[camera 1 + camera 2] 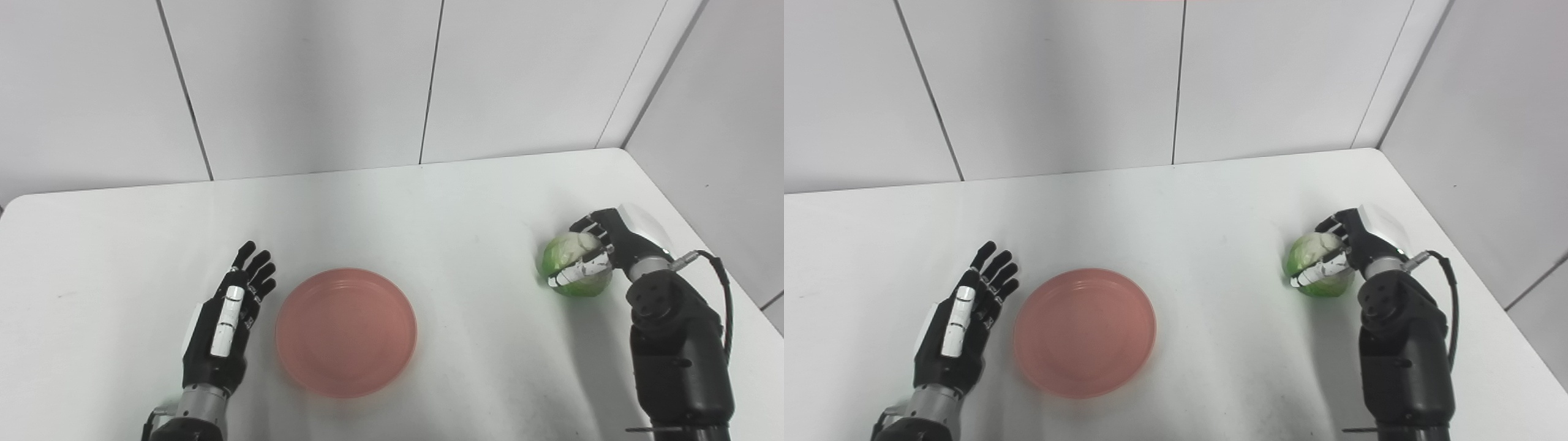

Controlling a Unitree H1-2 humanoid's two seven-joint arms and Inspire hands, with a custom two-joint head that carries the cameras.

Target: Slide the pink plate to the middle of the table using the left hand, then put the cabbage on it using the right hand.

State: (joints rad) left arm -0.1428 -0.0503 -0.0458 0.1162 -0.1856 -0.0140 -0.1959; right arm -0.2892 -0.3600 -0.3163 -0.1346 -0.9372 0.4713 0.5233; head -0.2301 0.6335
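I took the pink plate (346,332) as my reference for everything else on the table (429,202).

Just left of the plate, my left hand (229,318) stood edge-on with its fingers (256,264) straight, spread a little and pointing toward the far wall. It held nothing. The palm faced the plate's left rim, near it but with a sliver of table showing between, so I judged it was apart from the plate and not pushing at that instant. That flat, upright pose suited a sideways shove, since a low plate gives fingers little to grip but slides easily against a palm.

The plate itself lay flat and empty, near the front edge and about midway across the table, so I judged the sliding step was as good as done.

Well to the right of the plate, and a little farther back, my right hand (1350,245) had its fingers curled over the top and front of the cabbage (1318,264), with the palm at its right side. I could not tell whether the cabbage touched the table or was just off it. A round, smooth head like that rolls, so the wrap-around hold made sense. What remained, as I read it, was carrying it leftward and setting it down on the plate.
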